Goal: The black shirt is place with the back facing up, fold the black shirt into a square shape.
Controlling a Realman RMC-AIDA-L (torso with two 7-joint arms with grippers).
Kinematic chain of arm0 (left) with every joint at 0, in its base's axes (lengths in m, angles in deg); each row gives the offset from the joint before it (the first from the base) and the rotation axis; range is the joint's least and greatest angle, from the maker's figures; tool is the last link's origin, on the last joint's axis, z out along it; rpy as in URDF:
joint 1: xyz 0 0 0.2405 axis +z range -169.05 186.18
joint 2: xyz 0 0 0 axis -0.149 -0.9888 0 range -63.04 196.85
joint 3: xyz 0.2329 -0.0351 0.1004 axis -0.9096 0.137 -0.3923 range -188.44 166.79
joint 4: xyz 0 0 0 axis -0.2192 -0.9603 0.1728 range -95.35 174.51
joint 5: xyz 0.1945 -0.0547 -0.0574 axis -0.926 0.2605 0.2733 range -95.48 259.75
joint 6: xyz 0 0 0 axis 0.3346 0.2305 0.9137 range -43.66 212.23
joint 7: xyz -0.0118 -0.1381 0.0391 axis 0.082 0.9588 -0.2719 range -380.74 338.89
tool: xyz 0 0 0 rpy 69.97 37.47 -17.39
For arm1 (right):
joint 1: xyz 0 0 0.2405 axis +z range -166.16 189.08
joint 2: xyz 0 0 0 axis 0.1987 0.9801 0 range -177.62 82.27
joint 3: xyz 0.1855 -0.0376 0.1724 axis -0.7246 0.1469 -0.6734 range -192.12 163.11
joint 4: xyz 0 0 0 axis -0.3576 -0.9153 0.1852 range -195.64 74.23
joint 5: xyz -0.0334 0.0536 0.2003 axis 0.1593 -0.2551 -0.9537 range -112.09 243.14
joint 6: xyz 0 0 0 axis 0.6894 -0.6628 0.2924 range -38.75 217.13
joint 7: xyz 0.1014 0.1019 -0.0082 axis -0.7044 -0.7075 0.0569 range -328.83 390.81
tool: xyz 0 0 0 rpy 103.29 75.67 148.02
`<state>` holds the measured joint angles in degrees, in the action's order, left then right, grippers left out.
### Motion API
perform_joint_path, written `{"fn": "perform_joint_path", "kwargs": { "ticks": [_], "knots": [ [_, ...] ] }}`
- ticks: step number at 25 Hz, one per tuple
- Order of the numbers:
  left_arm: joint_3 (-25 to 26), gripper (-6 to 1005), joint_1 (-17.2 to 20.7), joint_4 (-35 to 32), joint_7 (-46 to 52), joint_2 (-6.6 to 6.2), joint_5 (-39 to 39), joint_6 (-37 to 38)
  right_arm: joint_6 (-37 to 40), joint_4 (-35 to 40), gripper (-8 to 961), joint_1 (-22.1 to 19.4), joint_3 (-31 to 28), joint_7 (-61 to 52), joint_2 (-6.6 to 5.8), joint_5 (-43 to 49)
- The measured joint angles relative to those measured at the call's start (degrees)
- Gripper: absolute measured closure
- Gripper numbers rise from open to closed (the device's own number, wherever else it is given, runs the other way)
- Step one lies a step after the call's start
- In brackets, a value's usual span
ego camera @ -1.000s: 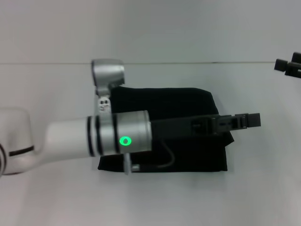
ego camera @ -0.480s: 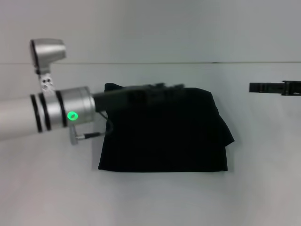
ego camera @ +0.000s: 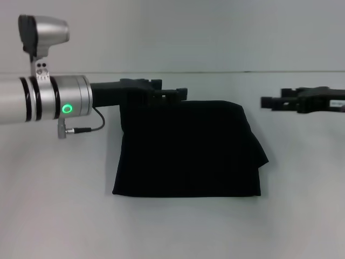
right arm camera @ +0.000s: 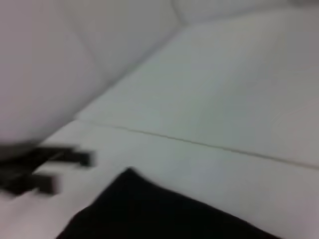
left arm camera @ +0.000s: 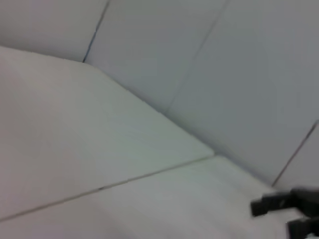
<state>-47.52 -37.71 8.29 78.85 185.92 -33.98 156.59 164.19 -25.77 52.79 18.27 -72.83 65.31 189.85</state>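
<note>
The black shirt (ego camera: 188,154) lies folded into a rough square at the middle of the white table, with a small flap sticking out at its right side; no lettering shows. My left gripper (ego camera: 173,89) hovers over the shirt's far left corner, fingers apart and empty; the right wrist view shows it (right arm camera: 55,169) beyond a corner of the shirt (right arm camera: 164,214). My right gripper (ego camera: 272,100) hangs to the right of the shirt's far right corner, pointing left, open and holding nothing. The left wrist view catches it (left arm camera: 286,214) as well.
The white table (ego camera: 54,216) runs to a back edge where it meets a pale wall (ego camera: 215,32). A cable loop (ego camera: 89,127) dangles from the left wrist just left of the shirt.
My left arm has drawn back from across the shirt to its far left corner. My right gripper has come in from the right edge toward the shirt. The shirt has not shifted.
</note>
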Motion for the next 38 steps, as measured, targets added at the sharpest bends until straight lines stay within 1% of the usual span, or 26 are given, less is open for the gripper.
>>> {"fn": "perform_joint_path", "kwargs": {
  "ticks": [2,4,6,8,10,14,15,16,17,20,23,25,33,38],
  "knots": [
    [-3.1,47,-0.1,-2.2,-0.6,-0.53,-1.0,-0.7,2.1,0.2,38,0.0,0.0,7.1,0.97,-1.1],
    [-5.7,47,-0.3,-5.3,-1.0,-0.93,-3.5,-0.9,3.7,0.8,38,0.2,0.2,12.7,1.87,-1.4],
    [-7.6,47,-0.3,-8.1,-1.3,-1.06,-6.3,-0.7,4.4,1.4,39,0.6,1.0,16.8,2.33,-1.5],
    [-9.2,48,-0.3,-10.5,-1.4,-1.06,-9.4,-0.1,4.6,2.0,39,0.9,2.4,18.4,2.40,-1.4],
    [-10.6,48,0.0,-12.8,-1.2,-0.62,-11.8,0.4,4.8,3.3,39,1.0,4.2,18.9,2.45,-1.4],
    [-13.4,48,2.4,-17.3,-1.3,1.21,-13.1,1.0,5.0,6.3,38,0.7,7.0,17.9,2.54,-1.1],
    [-13.4,48,2.4,-17.3,-1.3,1.21,-13.1,1.0,5.1,6.9,38,0.7,7.6,17.4,2.41,-1.0],
    [-13.8,48,2.9,-18.0,-1.4,1.49,-13.1,1.0,5.3,7.3,38,0.6,8.1,16.9,2.27,-1.0],
    [-15.2,48,4.0,-19.7,-1.7,2.23,-13.1,0.7,5.3,7.7,38,0.6,8.7,16.2,2.03,-0.9],
    [-16.4,48,4.3,-20.2,-1.9,2.39,-13.7,0.6,5.2,8.0,38,1.0,10.8,14.0,1.11,0.7],
    [-16.5,48,4.1,-20.3,-1.4,2.35,-15.1,0.6,4.9,8.0,39,2.2,11.7,12.6,0.78,3.8],
    [-16.6,49,4.0,-20.3,-1.1,2.39,-15.6,0.6,4.2,8.1,39,3.0,11.7,12.1,0.90,5.5],
    [-16.7,49,3.5,-20.0,-1.1,2.60,-15.7,0.9,2.6,8.2,39,4.2,12.2,12.2,1.43,5.8],
    [-16.7,49,3.5,-19.7,-1.1,2.63,-15.8,0.7,1.5,7.7,38,5.0,12.3,12.7,2.13,5.8]
  ]
}}
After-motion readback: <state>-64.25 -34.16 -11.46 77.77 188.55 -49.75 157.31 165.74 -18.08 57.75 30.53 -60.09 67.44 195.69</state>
